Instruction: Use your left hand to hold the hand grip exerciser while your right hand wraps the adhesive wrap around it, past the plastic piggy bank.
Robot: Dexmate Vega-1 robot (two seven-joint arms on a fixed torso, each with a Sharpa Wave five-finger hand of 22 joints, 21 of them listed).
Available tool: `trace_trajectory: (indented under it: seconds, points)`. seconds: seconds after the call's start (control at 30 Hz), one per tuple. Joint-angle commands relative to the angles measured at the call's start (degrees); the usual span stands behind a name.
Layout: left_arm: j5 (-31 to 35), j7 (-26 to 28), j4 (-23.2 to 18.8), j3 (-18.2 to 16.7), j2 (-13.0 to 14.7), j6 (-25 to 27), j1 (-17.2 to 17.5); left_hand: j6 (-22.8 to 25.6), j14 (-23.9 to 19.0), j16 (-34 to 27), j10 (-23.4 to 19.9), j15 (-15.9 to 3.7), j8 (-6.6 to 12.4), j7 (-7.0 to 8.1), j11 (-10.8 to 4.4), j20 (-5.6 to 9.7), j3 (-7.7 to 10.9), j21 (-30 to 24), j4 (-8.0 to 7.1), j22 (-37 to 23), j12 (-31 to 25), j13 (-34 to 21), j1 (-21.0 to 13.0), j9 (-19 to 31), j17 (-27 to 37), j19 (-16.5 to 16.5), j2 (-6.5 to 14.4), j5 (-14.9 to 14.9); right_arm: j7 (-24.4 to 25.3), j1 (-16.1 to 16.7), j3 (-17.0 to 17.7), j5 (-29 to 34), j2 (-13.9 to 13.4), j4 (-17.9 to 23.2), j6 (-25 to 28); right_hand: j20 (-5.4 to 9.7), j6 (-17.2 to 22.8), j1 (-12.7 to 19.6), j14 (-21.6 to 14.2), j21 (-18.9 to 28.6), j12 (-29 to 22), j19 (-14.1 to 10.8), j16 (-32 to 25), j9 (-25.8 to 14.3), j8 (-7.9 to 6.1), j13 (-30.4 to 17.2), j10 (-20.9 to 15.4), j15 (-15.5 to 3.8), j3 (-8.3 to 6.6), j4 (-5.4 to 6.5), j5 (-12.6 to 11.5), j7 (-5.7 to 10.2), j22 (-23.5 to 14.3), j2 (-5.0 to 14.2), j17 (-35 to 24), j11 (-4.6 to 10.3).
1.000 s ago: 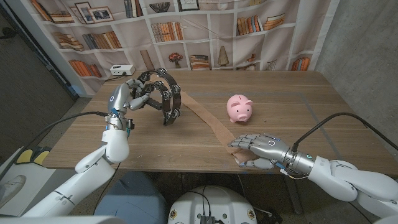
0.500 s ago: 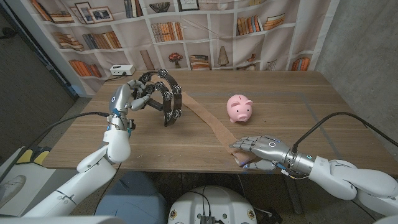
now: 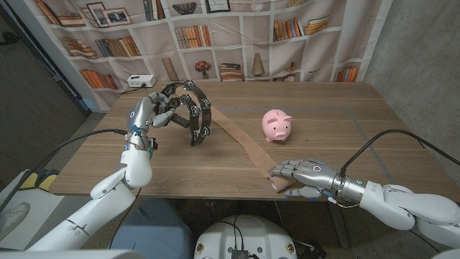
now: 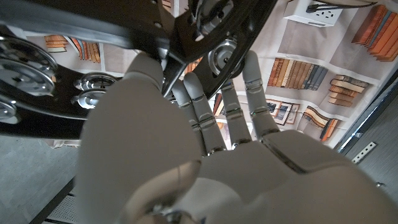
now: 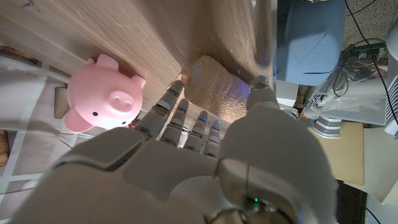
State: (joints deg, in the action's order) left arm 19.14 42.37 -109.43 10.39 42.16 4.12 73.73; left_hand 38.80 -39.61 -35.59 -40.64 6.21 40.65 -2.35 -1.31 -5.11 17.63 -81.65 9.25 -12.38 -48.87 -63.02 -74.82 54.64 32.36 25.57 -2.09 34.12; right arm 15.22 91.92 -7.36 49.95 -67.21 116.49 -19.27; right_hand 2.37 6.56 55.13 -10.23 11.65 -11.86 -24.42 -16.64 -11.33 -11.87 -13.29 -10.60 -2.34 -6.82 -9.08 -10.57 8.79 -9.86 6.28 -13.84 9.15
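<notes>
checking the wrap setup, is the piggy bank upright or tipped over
Upright: the piggy bank stands on the table, ears up, snout toward the camera, beside the stretched adhesive wrap.

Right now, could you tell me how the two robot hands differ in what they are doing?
The left robot hand is raised over the table, gripping the black ring-shaped exerciser; the right robot hand sits low at the table's near edge, fingers on the tan wrap. Both hold something.

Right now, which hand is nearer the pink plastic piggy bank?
The right hand. It grips the tan adhesive wrap at the table's near edge, just in front of the pink plastic piggy bank. The left hand holds the black ring-shaped exerciser far across.
</notes>
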Motion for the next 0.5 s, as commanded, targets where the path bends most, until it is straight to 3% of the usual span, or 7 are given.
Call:
trace_trajectory:
  seconds: [0.03,0.17,0.33,0.4,0.5]
  points:
    - [0.29,0.43,-0.35,0.31,0.02,0.31,0.05,0.37,-12.89,-17.57,-0.48,-13.14,-0.25,0.08,0.04,2.76,2.22,-0.19,-0.18,-0.13,0.21,-0.04,-5.45,0.22,15.31,1.49,5.63,4.84,1.28,-0.79,-2.7,-1.23,-3.44,-0.84,1.55,1.4,0.67,0.96,0.15,0.23,-0.1,-1.19,0.15,-0.25,-0.34,-0.14,-0.34,-10.07,-0.45,-0.14,-0.33,0.35,-0.01,0.13,-0.08,0.44]
    - [0.46,0.53,-0.63,0.34,0.04,0.52,0.29,0.47,-13.07,-17.59,-0.45,-13.32,-0.35,0.23,-0.15,2.93,2.23,-0.07,-0.23,0.01,0.14,-0.27,-5.27,0.1,15.21,1.53,5.61,4.86,1.68,-1.29,-3.72,-1.59,-3.99,-1.01,2.07,0.54,1.24,1.24,-0.79,0.79,-0.32,-3.1,-0.3,-0.28,-0.51,-0.14,-0.79,-9.86,-0.48,0.07,-0.27,0.04,-0.08,0.01,-0.21,0.22]
    - [0.53,0.6,-1.0,0.18,0.11,0.72,0.6,0.58,-13.11,-17.73,-0.58,-13.5,-0.33,0.26,-0.41,3.01,2.31,-0.02,-0.22,0.06,0.18,-0.27,-5.13,0.2,15.43,1.66,5.55,4.92,2.16,-1.78,-4.96,-1.62,-4.84,-1.01,2.84,0.56,1.56,1.74,-3.26,1.37,-0.69,-5.53,-1.52,-0.34,-0.56,-0.22,-1.69,-9.97,-0.64,0.26,-0.31,-0.12,-0.17,0.12,-0.54,-0.07]
    - [0.55,0.58,-1.14,0.09,0.18,0.74,0.73,0.6,-13.13,-17.75,-0.53,-13.53,-0.36,0.44,-0.31,2.99,2.3,-0.07,-0.2,0.03,0.25,-0.24,-5.08,0.19,15.44,1.77,5.51,4.92,2.73,-1.87,-5.37,-1.52,-5.02,-0.99,3.35,1.71,2.02,2.21,-5.16,1.53,-0.99,-6.41,-2.48,-0.35,-0.68,-0.31,-2.47,-10.1,-0.92,0.3,-0.36,0.14,-0.25,0.5,-0.85,0.82]
    - [0.56,0.64,-1.35,-0.03,0.2,0.71,0.98,0.55,-12.97,-17.54,-0.6,-13.53,-0.46,0.42,-0.47,3.02,2.38,-0.03,-0.22,0.07,0.25,-0.27,-5.03,0.12,15.24,1.8,5.58,4.97,3.86,-1.78,-5.8,-1.42,-5.14,-0.93,4.39,3.14,3.05,3.23,-7.75,1.59,-1.42,-7.13,-3.84,-0.36,-0.98,-0.42,-3.68,-10.4,-1.38,0.16,-0.41,0.5,-0.34,0.96,-1.36,0.69]
